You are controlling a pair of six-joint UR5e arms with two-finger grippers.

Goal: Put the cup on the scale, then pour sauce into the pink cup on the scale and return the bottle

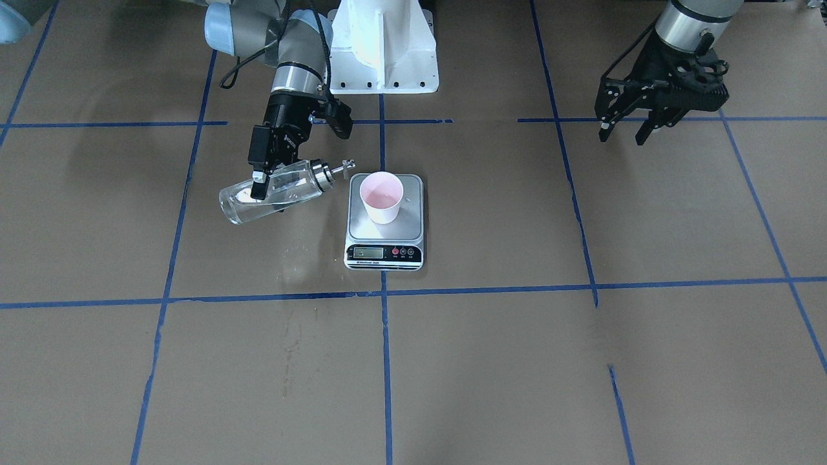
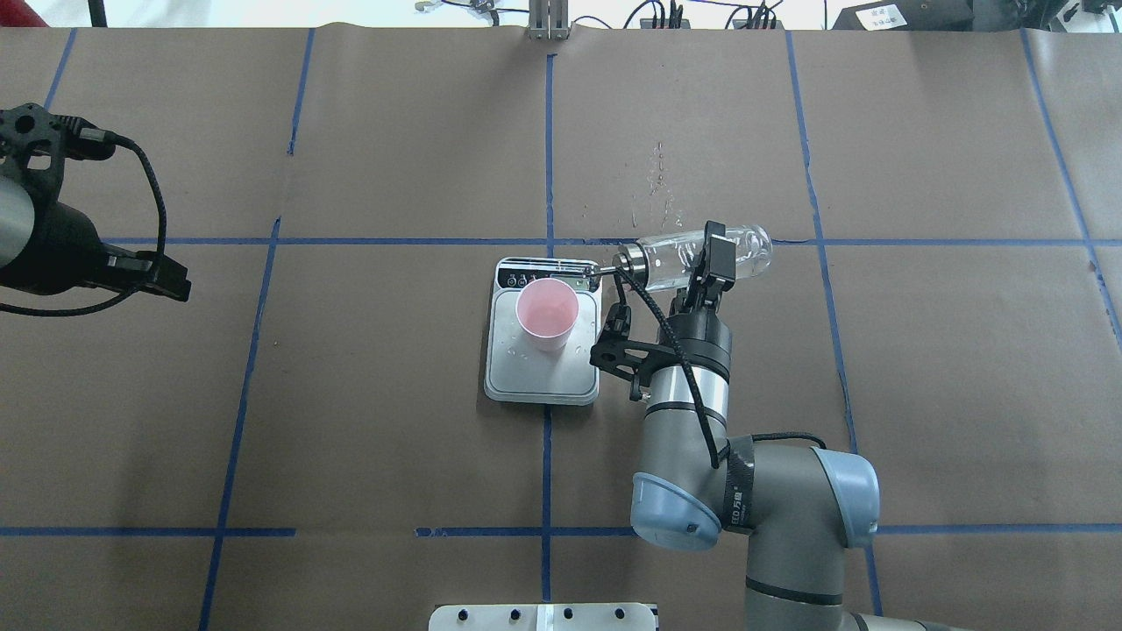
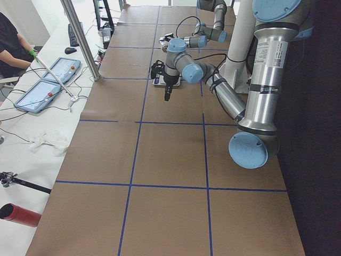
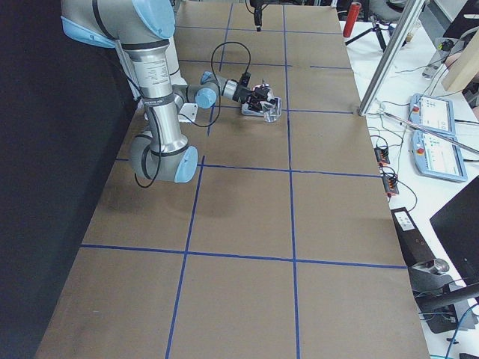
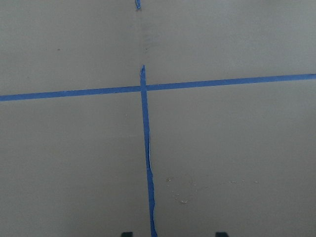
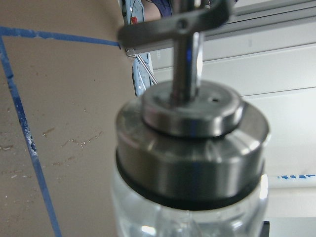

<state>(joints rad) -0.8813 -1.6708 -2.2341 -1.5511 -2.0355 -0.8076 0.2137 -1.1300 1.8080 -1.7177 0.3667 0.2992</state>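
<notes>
Step in hand: pouring the sauce, by my judgement; cup placement reads as done, bottle return as not yet done.

Right gripper (image 1: 266,183): mine, closed across the middle of the bottle (image 1: 296,184), one finger (image 1: 259,187) visible flat on the glass. I hold the bottle clear of the table, tipped close to horizontal, base away from the scale.

Pourer spout (image 1: 342,169): points toward the cup (image 1: 381,197). In the overhead view its tip sits just beside the rim, over the scale's display-end corner, not over the cup's mouth.

Cup: pale pink, upright, on the steel platform of the scale (image 1: 363,227), nearer the display end in the overhead view. Whether any liquid lies inside, I cannot tell.

Sauce: clear, hard to separate from the glass; level not readable.

Scale display (image 1: 366,252): digits too small to read.

Left gripper (image 1: 623,134): mine, fingers spread apart, holding nothing, hanging well apart from the scale.

Droplets (image 2: 657,184): scattered on the brown table paper (image 2: 394,158) beyond the bottle.

Next move calls for: shifting the spout squarely over the cup's mouth before tipping it below level, slowly, since the cup is light and narrow. After that, righting the bottle and setting it down off the scale.
</notes>
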